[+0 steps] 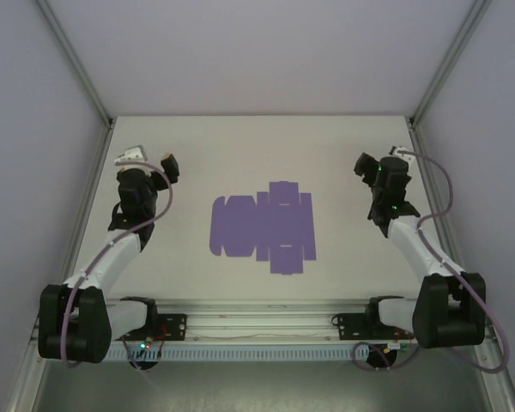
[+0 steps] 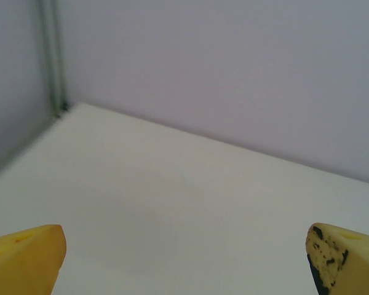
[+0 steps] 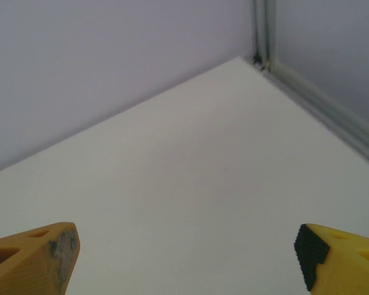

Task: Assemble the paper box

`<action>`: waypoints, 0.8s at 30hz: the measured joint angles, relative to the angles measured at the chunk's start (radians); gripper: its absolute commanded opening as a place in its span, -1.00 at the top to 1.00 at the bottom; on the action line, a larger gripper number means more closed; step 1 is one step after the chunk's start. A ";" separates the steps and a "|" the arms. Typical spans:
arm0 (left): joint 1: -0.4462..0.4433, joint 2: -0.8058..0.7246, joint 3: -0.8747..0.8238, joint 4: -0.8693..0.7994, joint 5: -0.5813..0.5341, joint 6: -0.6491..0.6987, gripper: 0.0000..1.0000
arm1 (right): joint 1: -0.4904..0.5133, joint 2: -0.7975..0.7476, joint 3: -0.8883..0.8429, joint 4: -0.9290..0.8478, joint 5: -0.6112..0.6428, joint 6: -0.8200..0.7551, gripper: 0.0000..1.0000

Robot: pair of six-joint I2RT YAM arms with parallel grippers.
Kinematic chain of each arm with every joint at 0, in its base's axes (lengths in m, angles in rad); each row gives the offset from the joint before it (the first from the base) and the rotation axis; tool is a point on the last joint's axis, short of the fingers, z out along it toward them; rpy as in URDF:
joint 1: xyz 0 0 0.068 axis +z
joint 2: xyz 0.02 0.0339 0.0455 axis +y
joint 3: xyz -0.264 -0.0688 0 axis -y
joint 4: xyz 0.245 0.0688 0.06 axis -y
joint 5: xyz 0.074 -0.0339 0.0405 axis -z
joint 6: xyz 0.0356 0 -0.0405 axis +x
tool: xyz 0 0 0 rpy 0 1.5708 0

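Observation:
The paper box (image 1: 264,227) is a flat violet die-cut sheet with flaps and tabs, lying unfolded in the middle of the white table. My left gripper (image 1: 170,166) hovers well to the sheet's upper left, open, nothing between its yellow fingertips (image 2: 26,258). Over on the far right side, my right gripper (image 1: 366,166) is raised above the table, also open and empty. In the right wrist view its yellow fingers (image 3: 34,257) stand wide apart over bare table. Neither gripper touches the sheet.
The white table (image 1: 343,137) is enclosed by pale walls with metal corner posts (image 2: 49,58) (image 3: 262,31). A rail with cabling (image 1: 257,330) runs along the near edge between the arm bases.

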 measured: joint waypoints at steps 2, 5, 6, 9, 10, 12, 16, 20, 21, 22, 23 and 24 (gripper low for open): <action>-0.001 0.014 0.019 -0.079 0.080 -0.081 -0.99 | 0.050 0.009 0.027 -0.099 -0.040 0.066 -0.58; -0.016 0.080 0.034 -0.187 0.211 -0.190 -0.99 | 0.130 0.071 0.050 -0.225 -0.136 0.163 -0.47; -0.035 0.123 0.047 -0.238 0.249 -0.221 -0.99 | 0.161 0.110 0.063 -0.269 -0.165 0.185 -0.44; -0.095 0.249 0.103 -0.367 0.345 -0.269 -0.99 | 0.238 0.221 0.111 -0.377 -0.209 0.214 -0.31; -0.113 0.282 0.122 -0.397 0.373 -0.278 -0.99 | 0.260 0.252 0.129 -0.401 -0.220 0.220 -0.21; -0.156 0.350 0.156 -0.449 0.427 -0.296 -0.99 | 0.290 0.302 0.166 -0.444 -0.249 0.233 -0.14; -0.204 0.439 0.215 -0.525 0.497 -0.304 -0.99 | 0.311 0.367 0.206 -0.462 -0.291 0.246 0.06; -0.205 0.481 0.248 -0.578 0.504 -0.303 -0.99 | 0.322 0.450 0.224 -0.463 -0.314 0.259 0.14; -0.205 0.486 0.251 -0.586 0.505 -0.303 -0.99 | 0.323 0.471 0.225 -0.463 -0.319 0.262 0.19; -0.208 0.491 0.255 -0.595 0.505 -0.303 -0.99 | 0.323 0.487 0.224 -0.463 -0.320 0.262 0.21; -0.209 0.497 0.257 -0.599 0.510 -0.303 -0.99 | 0.323 0.502 0.224 -0.463 -0.322 0.266 0.21; -0.211 0.505 0.257 -0.599 0.524 -0.303 -0.99 | 0.323 0.517 0.224 -0.462 -0.323 0.270 0.21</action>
